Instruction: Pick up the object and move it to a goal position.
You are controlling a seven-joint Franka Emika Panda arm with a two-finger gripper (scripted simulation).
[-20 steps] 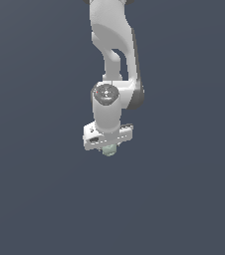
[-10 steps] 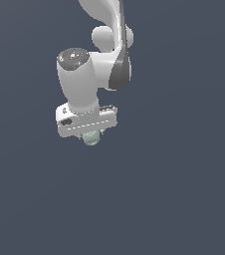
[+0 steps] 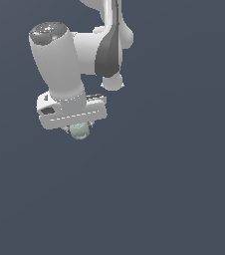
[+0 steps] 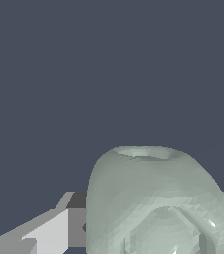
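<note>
Open dark-blue space lies all round the gripper (image 3: 78, 128), below and to both sides. Only the pale ball (image 3: 79, 131) fills the gap between its fingers.

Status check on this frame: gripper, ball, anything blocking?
Gripper shut on ball. Ball held beneath white gripper bar. Nothing visible in the way.

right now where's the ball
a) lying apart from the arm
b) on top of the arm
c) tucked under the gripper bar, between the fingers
c, the ball peeks out just beneath the white bar of the gripper, and the wrist view shows it filling the space right at the fingers.
</note>
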